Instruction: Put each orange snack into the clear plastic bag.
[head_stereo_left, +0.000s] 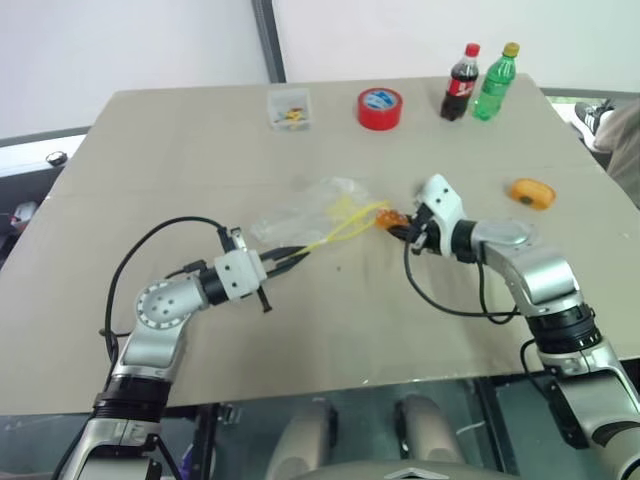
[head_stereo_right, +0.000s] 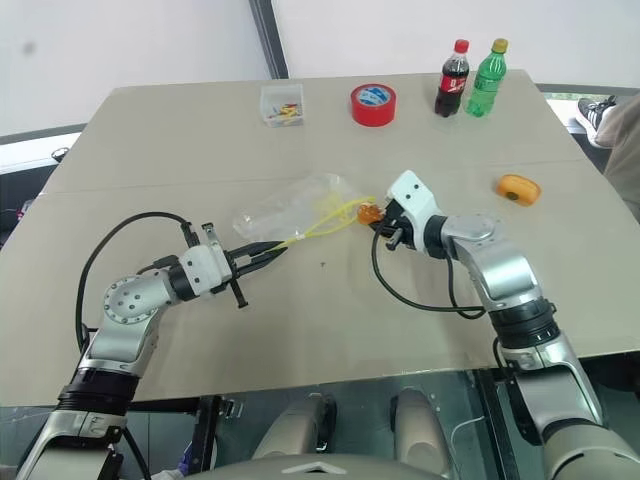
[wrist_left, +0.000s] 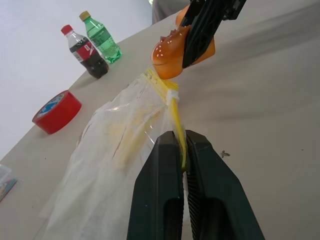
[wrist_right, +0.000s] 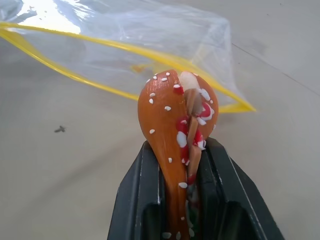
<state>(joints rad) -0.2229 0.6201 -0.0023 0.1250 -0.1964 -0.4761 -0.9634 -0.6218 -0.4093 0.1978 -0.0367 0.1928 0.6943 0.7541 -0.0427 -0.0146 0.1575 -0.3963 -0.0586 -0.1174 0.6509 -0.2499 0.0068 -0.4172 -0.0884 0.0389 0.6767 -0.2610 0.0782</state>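
Left gripper (wrist_left: 181, 150) pinches yellow seal strip (wrist_left: 176, 116) of clear plastic bag (head_stereo_left: 310, 205), likely to keep mouth open. Right gripper (wrist_right: 181, 150) squeezes speckled orange snack (wrist_right: 176, 112), right at mouth, ready to push in. Second orange snack (head_stereo_left: 531, 192) lies on table (head_stereo_left: 180, 140), well apart.

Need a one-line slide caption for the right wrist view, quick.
Right gripper holds the speckled orange snack at the open yellow-edged mouth of the clear bag.

Two orange snacks (head_stereo_left: 532, 192) (head_stereo_left: 390, 219), one bag (head_stereo_left: 315, 205), two bottles (head_stereo_left: 460, 84) (head_stereo_left: 496, 84).
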